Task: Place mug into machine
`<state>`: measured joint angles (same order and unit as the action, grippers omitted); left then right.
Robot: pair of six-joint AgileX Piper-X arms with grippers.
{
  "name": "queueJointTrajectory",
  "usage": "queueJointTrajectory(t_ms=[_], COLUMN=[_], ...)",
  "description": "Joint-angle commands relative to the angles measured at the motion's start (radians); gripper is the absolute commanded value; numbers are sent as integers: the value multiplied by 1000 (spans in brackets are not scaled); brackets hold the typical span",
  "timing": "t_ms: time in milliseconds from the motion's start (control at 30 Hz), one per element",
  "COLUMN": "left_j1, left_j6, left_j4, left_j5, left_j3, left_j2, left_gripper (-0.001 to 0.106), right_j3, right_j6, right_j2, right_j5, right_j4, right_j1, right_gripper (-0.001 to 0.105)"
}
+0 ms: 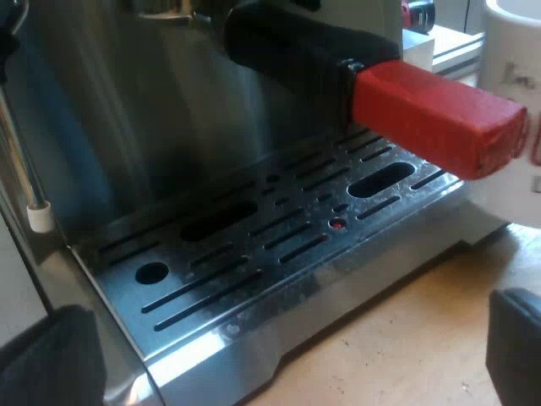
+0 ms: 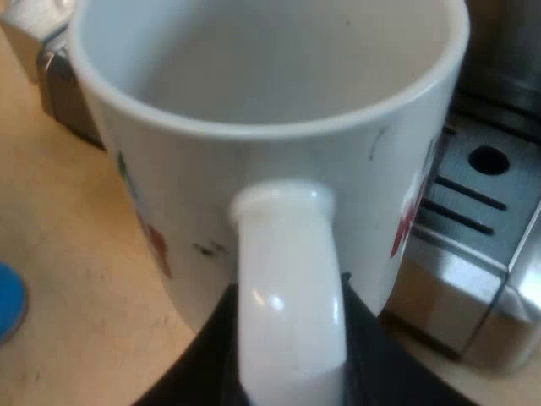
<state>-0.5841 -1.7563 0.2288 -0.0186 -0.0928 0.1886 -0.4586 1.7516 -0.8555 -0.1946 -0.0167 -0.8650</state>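
Closest to the lens: noted the left claw with its two black fingers spread wide and nothing between them, hanging low before the espresso machine, just over the table. Logged the slotted drip tray past it, no mug on it yet. Logged the holder handle locked into the machine's front above the tray, its red end jutting out over the tray's edge. Spotted the mug beyond that red end, outside the tray, white with red marks on its side.

Over to the right arm: found the right claw closed on the mug's handle, black on each side of it, mug upright and empty inside. Located the mug over the table just beside the tray's corner, not yet on the grating. Cannot tell from here about contact with the table. Noted a blue rounded edge on the table near the mug; too little shown to name.

Step in hand, by judgement: carrying the mug onto the tray under the holder. To do it well: keep the mug level, bring it in low enough to pass under the red end, clear the tray's front edge before lowering, set the base flat on the slots below the holder's head, loosen the grip only after settling. Hold the left claw clear of the path.
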Motion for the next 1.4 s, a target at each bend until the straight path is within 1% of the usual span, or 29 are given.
queueJointTrajectory(t_ms=[33,67,100,133,167,200,367,567,1000,1167,1333,1400], left_j1=[-5,-5,-5,-5,-5,-5,-5,-5,-5,-5,-5,-5], left_j6=[-17,-17,-17,-17,-17,-17,-17,-17,-17,-17,-17,-17], left_j4=[-30,-30,-30,-30,-30,-30,-30,-30,-30,-30,-30,-30], left_j5=[19,19,19,19,19,19,19,19,13,13,13,13], left_j3=[-4,-4,-4,-4,-4,-4,-4,-4,-4,-4,-4,-4], left_j2=[-5,-5,-5,-5,-5,-5,-5,-5,-5,-5,-5,-5], left_gripper=[93,93,93,93,93,93,93,93,93,93,93,93], right_j3=[-20,-20,-20,-23,-25,-32,-67,-111,-252,-279,-296,-298], right_j6=[2,2,2,2,2,2,2,2,-5,-5,-5,-5], right_j2=[-14,-14,-58,-160,-171,-229,-327,-433,-625,-671,-699,-701], right_j5=[-13,-13,-13,-22,-25,-32,-32,-32,-38,-83,-83,-86], right_j4=[114,114,173,295,306,351,391,489,494,494,497,501], right_j1=[-1,-1,-1,-1,-1,-1,-1,-1,-1,-1,-1,-1], right_gripper=[0,0,0,0,0,0,0,0,0,0,0,8])
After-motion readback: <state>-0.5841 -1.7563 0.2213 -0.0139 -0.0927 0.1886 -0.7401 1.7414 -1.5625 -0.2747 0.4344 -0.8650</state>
